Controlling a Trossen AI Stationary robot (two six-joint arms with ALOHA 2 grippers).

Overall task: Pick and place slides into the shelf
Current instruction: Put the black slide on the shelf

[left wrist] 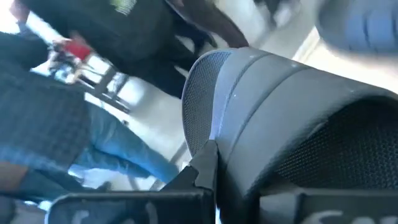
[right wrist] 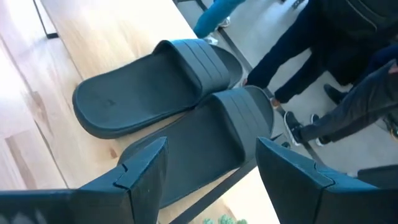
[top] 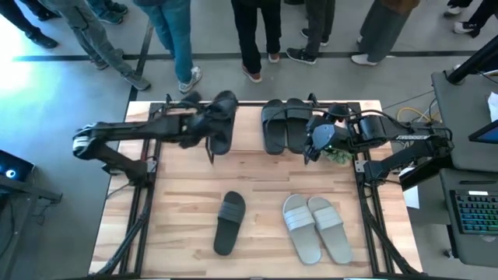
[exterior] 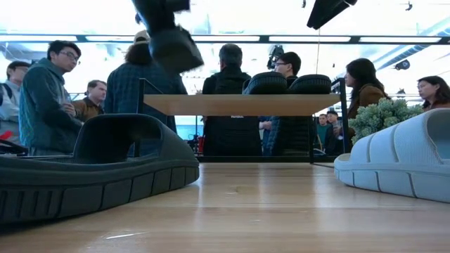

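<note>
The dark slide (top: 221,117) your left gripper (top: 204,124) is clamped on hangs over the shelf's (top: 257,141) left end. It could tip off the board if released tilted. Your right gripper (right wrist: 211,165) hovers partly open, empty, above the shelved dark pair (right wrist: 168,93).

Four black slides (top: 285,126), two light grey slides (top: 315,227), pale wood counter (top: 264,194), black-framed shelf (exterior: 242,105).

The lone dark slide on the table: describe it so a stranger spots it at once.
Start at the wooden table, on the near side, away from the shelf. The lone dark slide lies left of the light grey pair; it is the only dark, unpaired one there.
</note>
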